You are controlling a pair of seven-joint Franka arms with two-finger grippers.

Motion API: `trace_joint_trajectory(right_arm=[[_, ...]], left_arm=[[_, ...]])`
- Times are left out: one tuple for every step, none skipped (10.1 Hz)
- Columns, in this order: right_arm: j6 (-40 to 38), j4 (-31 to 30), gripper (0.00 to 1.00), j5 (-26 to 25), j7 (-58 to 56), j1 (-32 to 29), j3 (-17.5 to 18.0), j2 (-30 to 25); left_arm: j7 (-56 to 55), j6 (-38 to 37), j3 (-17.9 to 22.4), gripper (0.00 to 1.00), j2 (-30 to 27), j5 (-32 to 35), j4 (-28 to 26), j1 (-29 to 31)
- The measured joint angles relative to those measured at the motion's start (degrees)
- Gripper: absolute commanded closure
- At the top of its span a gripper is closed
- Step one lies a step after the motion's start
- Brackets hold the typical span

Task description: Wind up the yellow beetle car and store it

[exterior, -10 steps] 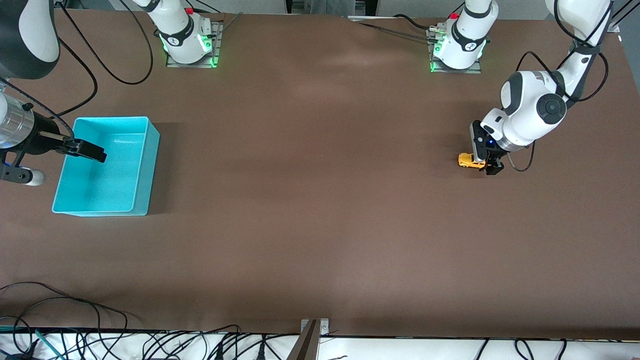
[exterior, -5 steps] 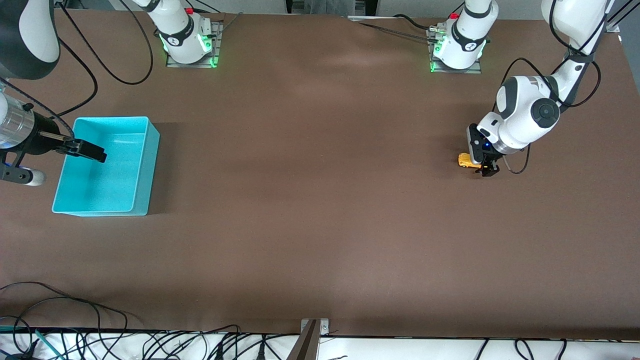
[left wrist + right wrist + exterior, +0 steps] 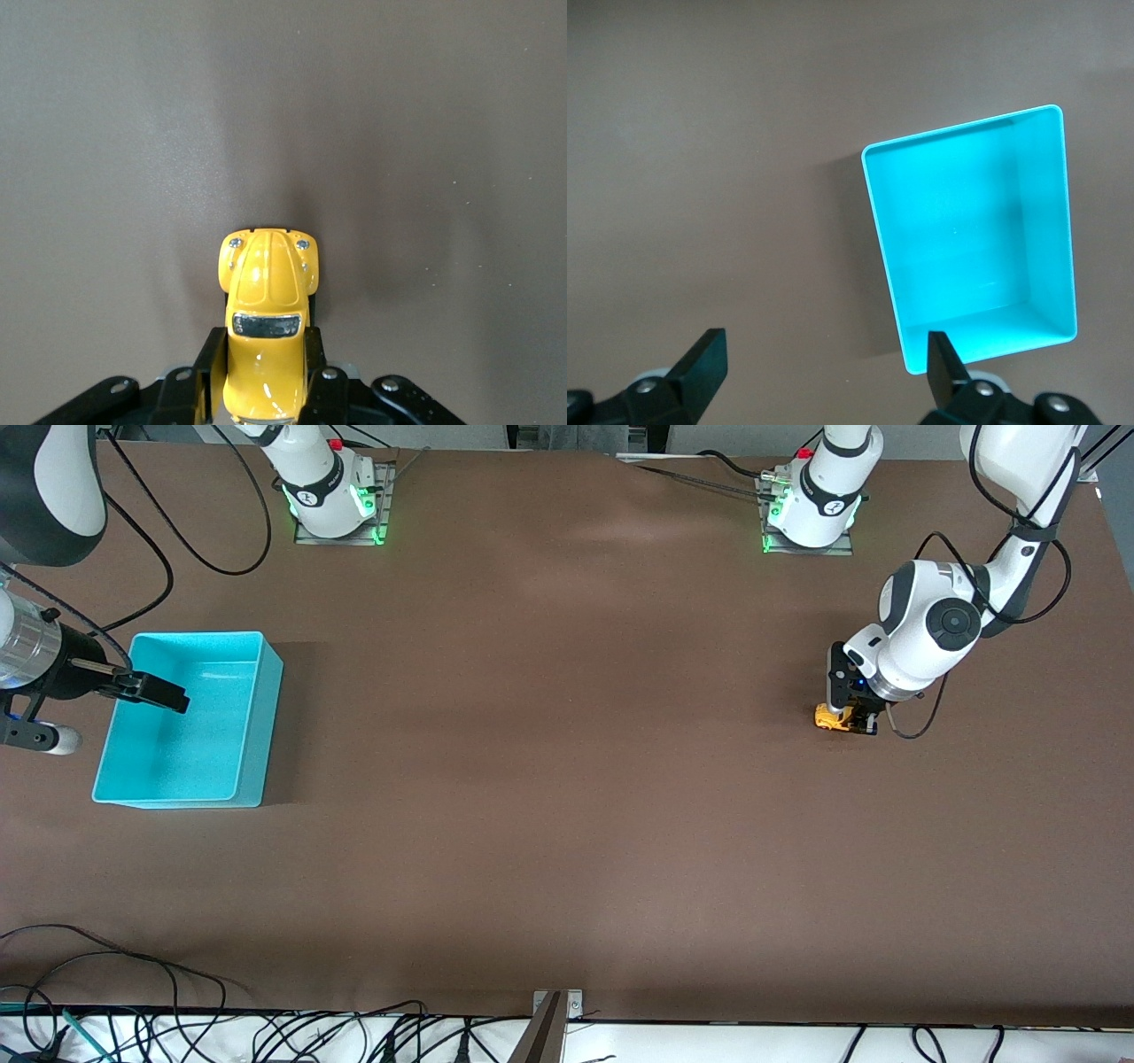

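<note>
— Where's the yellow beetle car [image 3: 267, 341]?

— Down on the brown table [image 3: 567, 779], at the left arm's end. The left gripper [image 3: 853, 722] has its two black fingers [image 3: 211, 365] pinched against the car's sides, wheels on the surface, bonnet poking out past the fingertips.

— Any lettering on it?

— None I can read; just silver headlights and a dark windscreen.

— And the bin?

— The turquoise bin [image 3: 257, 717] sits near the right arm's end, well apart from the car. The right gripper [image 3: 824, 359] waits over the bin's outer rim, fingers spread wide, holding nothing.

— Room between them?

— A long bare stretch of tabletop.
</note>
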Motion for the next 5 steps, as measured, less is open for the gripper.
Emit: trace_joint_trajectory(right_arm=[[0.0,0.0,0.0,0.0,0.0,0.0,0.0,0.0],[0.0,0.0,0.0,0.0,0.0,0.0,0.0,0.0],[0.0,0.0,0.0,0.0,0.0,0.0,0.0,0.0],[0.0,0.0,0.0,0.0,0.0,0.0,0.0,0.0],[0.0,0.0,0.0,0.0,0.0,0.0,0.0,0.0]], left_arm=[[0.0,0.0,0.0,1.0,0.0,0.0,0.0,0.0],[0.0,0.0,0.0,1.0,0.0,0.0,0.0,0.0],[-0.2,0.0,0.0,1.0,0.0,0.0,0.0,0.0],[-0.7,0.0,0.0,1.0,0.0,-0.6,0.1,-0.1],[-1.9,0.0,0.0,1.0,0.0,-1.5,0.4,-0.6]])
